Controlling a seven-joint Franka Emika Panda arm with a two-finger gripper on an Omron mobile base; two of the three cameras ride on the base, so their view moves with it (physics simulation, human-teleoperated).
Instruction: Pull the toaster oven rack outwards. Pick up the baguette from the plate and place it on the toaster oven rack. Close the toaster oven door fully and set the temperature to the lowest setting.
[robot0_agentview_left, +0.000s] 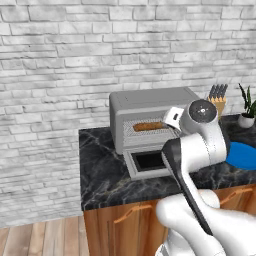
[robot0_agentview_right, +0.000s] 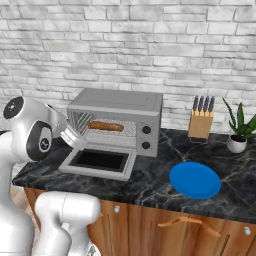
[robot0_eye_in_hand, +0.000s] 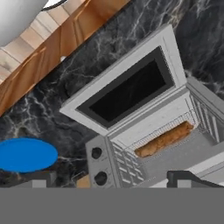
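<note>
The baguette (robot0_agentview_right: 106, 126) lies on the toaster oven rack (robot0_agentview_right: 112, 133), with the toaster oven door (robot0_agentview_right: 99, 161) folded down flat. The gripper (robot0_eye_in_hand: 113, 180) hovers above, fingers spread apart and empty. The plate (robot0_agentview_right: 195, 180) sits bare

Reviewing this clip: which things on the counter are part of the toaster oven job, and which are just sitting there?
Job: toaster oven; its door, folded open; rack; baguette, lying on the rack inside; blue plate, bare.

Bystanders: knife block; potted plant.
</note>
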